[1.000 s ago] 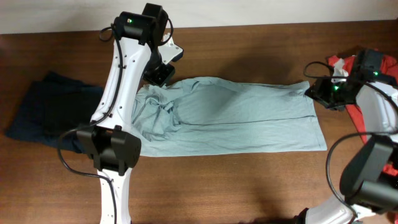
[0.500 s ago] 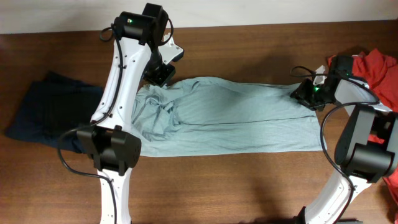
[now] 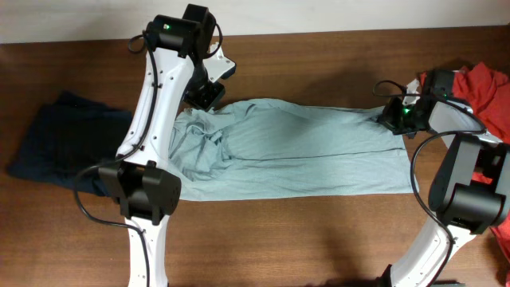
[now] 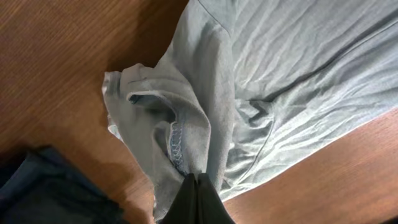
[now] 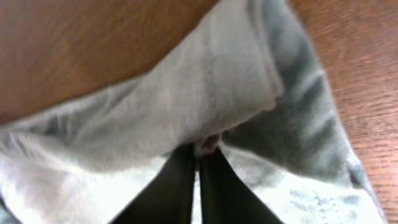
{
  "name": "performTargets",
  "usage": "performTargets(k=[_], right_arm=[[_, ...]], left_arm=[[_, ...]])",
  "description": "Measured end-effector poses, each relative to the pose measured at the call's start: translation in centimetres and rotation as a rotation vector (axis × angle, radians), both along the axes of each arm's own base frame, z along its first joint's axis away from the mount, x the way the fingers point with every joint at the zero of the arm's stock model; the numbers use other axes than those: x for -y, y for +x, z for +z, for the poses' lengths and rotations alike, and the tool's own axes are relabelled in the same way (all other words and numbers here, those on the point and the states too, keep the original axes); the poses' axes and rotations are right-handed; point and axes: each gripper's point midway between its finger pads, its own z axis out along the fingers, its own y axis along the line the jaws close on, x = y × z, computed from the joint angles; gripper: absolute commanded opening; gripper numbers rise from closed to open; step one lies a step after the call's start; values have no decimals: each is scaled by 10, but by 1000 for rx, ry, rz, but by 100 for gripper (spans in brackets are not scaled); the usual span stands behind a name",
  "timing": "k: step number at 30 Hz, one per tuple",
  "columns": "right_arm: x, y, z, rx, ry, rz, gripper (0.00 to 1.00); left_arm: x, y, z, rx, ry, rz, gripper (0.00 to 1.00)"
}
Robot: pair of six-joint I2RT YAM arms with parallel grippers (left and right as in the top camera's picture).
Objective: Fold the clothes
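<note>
Clothes (image 3: pixel 295 151) — one long, pale blue-green, trouser-like garment of thin, wrinkly cloth — lie spread lengthwise across the middle of the brown wooden table (image 3: pixel 319 239). The waist end is to the left and the leg ends are to the right. The left part is rumpled into folds, while the right part lies flatter, with a seam line running along it.

The left gripper (image 3: pixel 209 97) is above the far left corner of the garment. In its wrist view the two dark fingers (image 4: pixel 198 186) are pressed together, empty, well above a bunched fold of cloth beside a stitched hem. The right gripper (image 3: pixel 392 119) is at the far right corner — its fingers (image 5: pixel 180 174) are closed too, pinching a small tuck of the cloth's edge at their tips.

A heap of dark navy clothes (image 3: pixel 64 143) lies on the table to the left, near the garment but apart from it. A bright red garment (image 3: pixel 478 88) lies at the right edge, behind the right arm.
</note>
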Motion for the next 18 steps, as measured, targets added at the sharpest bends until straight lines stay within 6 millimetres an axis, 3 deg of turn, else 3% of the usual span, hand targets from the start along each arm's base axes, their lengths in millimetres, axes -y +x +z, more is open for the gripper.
performTargets(k=[8, 18], right_arm=[[-4, -16, 2, -61, 17, 0, 4], [17, -52, 69, -87, -157, -40, 4]], left_arm=[[0, 0, 0, 0, 1, 0, 1], [-13, 3, 0, 16, 57, 10, 0]])
